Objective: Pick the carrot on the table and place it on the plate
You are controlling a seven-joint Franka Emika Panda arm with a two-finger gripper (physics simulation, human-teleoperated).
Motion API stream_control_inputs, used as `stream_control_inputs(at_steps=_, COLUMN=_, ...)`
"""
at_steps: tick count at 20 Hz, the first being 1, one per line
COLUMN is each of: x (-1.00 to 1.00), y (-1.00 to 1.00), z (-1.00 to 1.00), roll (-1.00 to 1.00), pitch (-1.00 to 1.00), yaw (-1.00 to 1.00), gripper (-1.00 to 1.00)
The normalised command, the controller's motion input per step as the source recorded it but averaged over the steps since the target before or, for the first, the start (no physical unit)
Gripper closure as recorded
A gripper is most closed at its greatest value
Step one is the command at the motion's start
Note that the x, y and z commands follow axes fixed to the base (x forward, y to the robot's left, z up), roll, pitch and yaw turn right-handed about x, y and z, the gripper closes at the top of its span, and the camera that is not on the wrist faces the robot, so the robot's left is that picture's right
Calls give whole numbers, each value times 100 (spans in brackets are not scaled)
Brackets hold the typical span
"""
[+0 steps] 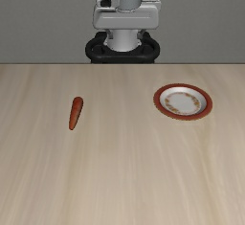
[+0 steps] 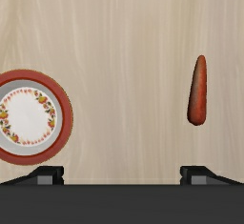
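An orange-red carrot (image 1: 77, 113) lies on the wooden table toward the exterior view's left, its thin tip pointing forward. A white plate with a red rim (image 1: 159, 101) and a floral band sits toward the exterior view's right, with nothing on it. My arm (image 1: 124, 16) is raised at the far side of the table, behind both objects. In the wrist view my gripper (image 2: 122, 176) is open, its fingertips (image 2: 46, 176) wide apart with nothing between them. From there the carrot (image 2: 197, 90) and the plate (image 2: 65, 113) lie well ahead on the table, apart from each other.
The light wooden table (image 1: 124, 181) stretches wide in front of the carrot and plate. A grey wall stands behind the robot's black base (image 1: 122, 49).
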Motion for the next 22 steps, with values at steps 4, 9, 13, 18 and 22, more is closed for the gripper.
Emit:
stream_control_inputs(at_steps=4, x=0, y=-100, z=0, roll=0, pitch=0, yaw=0, gripper=-100)
stream_control_inputs(at_steps=9, x=0, y=-100, z=0, roll=0, pitch=0, yaw=0, gripper=-100)
stream_control_inputs(at_steps=13, x=0, y=-100, z=0, roll=0, pitch=0, yaw=0, gripper=-100)
stream_control_inputs(at_steps=18, x=100, y=0, z=0, roll=0, pitch=0, yaw=0, gripper=-100)
stream_control_inputs(at_steps=22, x=0, y=0, z=-50, roll=0, pitch=0, yaw=0, gripper=-100)
